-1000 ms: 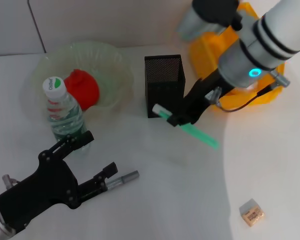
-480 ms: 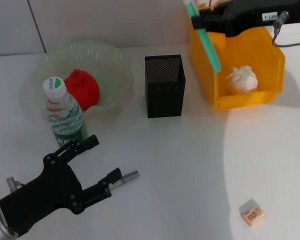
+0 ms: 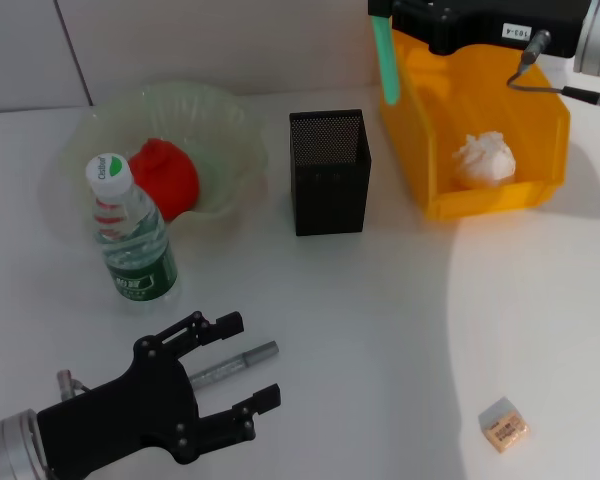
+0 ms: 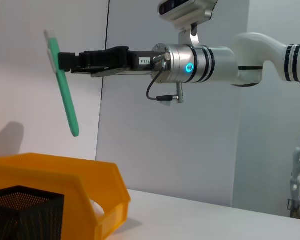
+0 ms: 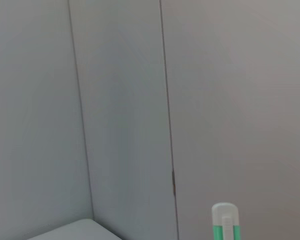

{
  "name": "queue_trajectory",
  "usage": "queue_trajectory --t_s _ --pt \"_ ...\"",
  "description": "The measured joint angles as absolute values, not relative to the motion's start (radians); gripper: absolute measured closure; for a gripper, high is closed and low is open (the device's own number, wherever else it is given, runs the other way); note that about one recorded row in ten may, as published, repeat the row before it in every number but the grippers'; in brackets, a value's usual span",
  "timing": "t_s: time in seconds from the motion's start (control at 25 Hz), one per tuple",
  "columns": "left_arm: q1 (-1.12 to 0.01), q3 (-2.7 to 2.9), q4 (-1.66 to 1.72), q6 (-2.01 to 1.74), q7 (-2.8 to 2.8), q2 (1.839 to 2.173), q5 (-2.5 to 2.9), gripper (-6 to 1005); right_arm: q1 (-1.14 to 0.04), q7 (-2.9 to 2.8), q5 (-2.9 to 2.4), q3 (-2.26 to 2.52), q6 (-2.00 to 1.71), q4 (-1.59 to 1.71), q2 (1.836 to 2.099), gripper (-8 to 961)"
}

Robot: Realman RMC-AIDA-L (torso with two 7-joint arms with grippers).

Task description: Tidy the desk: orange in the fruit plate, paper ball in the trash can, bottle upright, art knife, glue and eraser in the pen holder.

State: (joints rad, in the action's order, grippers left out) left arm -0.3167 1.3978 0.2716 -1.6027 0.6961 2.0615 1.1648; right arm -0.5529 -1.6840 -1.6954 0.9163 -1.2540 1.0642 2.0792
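Note:
High at the back, my right gripper [image 3: 385, 8] is shut on a green glue stick [image 3: 384, 55] that hangs down above the gap between the black mesh pen holder [image 3: 328, 170] and the yellow trash can [image 3: 540, 120]. The left wrist view shows that gripper [image 4: 60, 62] and the glue [image 4: 65, 90] from the side. My left gripper [image 3: 248, 360] is open low over the table, its fingers on either side of the grey art knife [image 3: 230, 364]. The orange [image 3: 164, 178] lies in the fruit plate [image 3: 230, 120]. The paper ball [image 3: 483, 158] is in the trash can, and the bottle [image 3: 132, 232] stands upright. The eraser [image 3: 503, 424] lies at front right.
The bottle stands just in front of the fruit plate, a short way behind my left gripper. The pen holder [image 4: 25, 212] sits close beside the trash can [image 4: 65, 180]. A wall runs behind the table.
My right gripper lifted the glue from beside the pen holder to high at the back and turned it nearly vertical. My left gripper moved right until its fingers straddle the art knife.

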Motion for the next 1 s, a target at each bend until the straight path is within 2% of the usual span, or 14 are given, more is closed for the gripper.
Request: queue_trajectory --t_s 0.28,1.0 --pt "-0.316 1.398 0.272 -1.601 0.696 2.061 1.165 170 -0.575 -1.456 -1.569 0.923 -1.217 0.859 2.079 777" --pt "-0.314 1.397 0.272 -1.601 0.698 2.060 1.164 171 -0.592 -1.226 -1.422 0.917 -1.220 0.607 2.083 776"
